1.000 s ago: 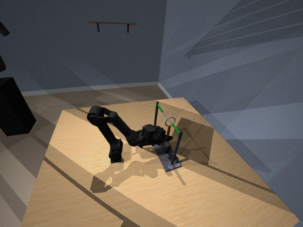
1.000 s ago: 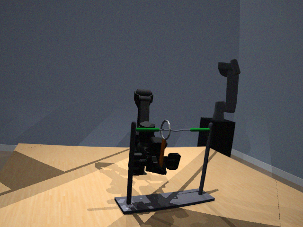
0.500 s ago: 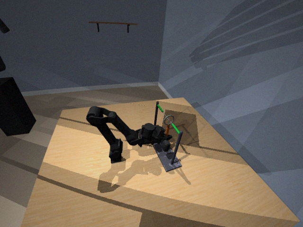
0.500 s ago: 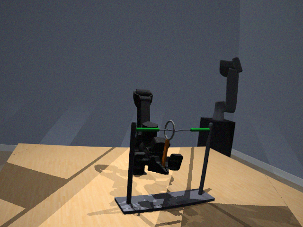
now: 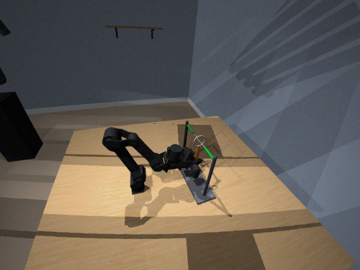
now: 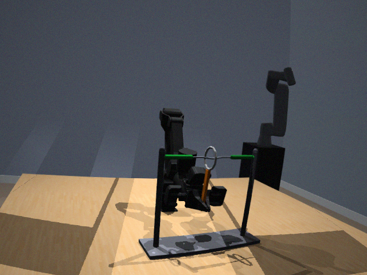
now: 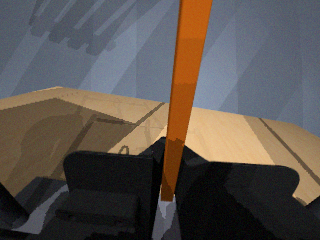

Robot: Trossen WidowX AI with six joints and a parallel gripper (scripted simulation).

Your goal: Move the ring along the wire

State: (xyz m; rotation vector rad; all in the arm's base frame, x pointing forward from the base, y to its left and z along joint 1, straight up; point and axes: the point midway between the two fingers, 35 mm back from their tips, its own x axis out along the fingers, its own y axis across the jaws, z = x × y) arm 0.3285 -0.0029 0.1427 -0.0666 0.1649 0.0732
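Observation:
A pale ring [image 6: 210, 157] with an orange handle [image 6: 205, 184] encircles the thin grey wire [image 6: 221, 157] about midway between the two dark posts [image 6: 158, 197] [image 6: 249, 192]. The wire passes through the ring's opening. Green parts [image 6: 178, 156] [image 6: 241, 156] sit next to each post. My gripper [image 6: 203, 204] is shut on the lower end of the handle, below the wire. In the wrist view the handle [image 7: 184, 95] rises from between my fingers. In the top view the ring [image 5: 199, 140] sits between the green parts [image 5: 189, 127] [image 5: 208, 152].
The posts stand on a dark grey baseplate [image 6: 199, 242] on the wooden table. A black cabinet [image 6: 262, 164] carrying another arm [image 6: 278, 106] stands beyond the table. A wall shelf [image 5: 134, 28] is far behind.

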